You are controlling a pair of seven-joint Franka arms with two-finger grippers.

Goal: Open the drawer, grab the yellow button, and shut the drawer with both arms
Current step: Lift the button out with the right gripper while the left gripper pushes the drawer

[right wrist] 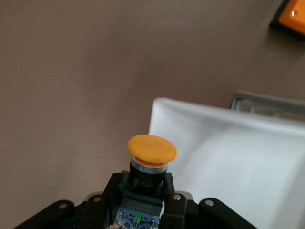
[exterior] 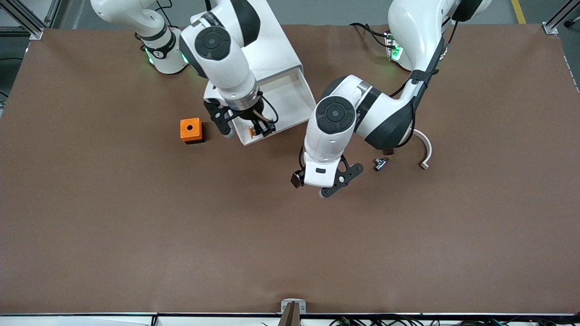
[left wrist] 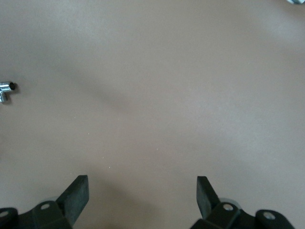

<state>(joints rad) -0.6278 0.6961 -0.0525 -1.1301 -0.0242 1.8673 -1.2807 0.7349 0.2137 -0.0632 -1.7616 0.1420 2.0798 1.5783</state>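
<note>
The white cabinet (exterior: 272, 45) stands near the robots' bases, and its top drawer (exterior: 290, 123) is pulled out toward the front camera. My right gripper (exterior: 261, 129) is over the drawer's front corner, shut on the button (exterior: 252, 131). In the right wrist view the button's orange cap (right wrist: 151, 149), black body and blue rear sit between the fingers (right wrist: 114, 186), above the drawer's white rim (right wrist: 200, 112). My left gripper (exterior: 328, 188) is open and empty over bare table, nearer the front camera than the drawer; its fingertips (left wrist: 78, 191) stand wide apart.
An orange cube with a black hole (exterior: 190, 130) sits beside the drawer toward the right arm's end; its corner shows in the right wrist view (right wrist: 291, 16). A small black-and-white part (exterior: 380, 163) (left wrist: 5, 89) and a white curved piece (exterior: 425, 151) lie toward the left arm's end.
</note>
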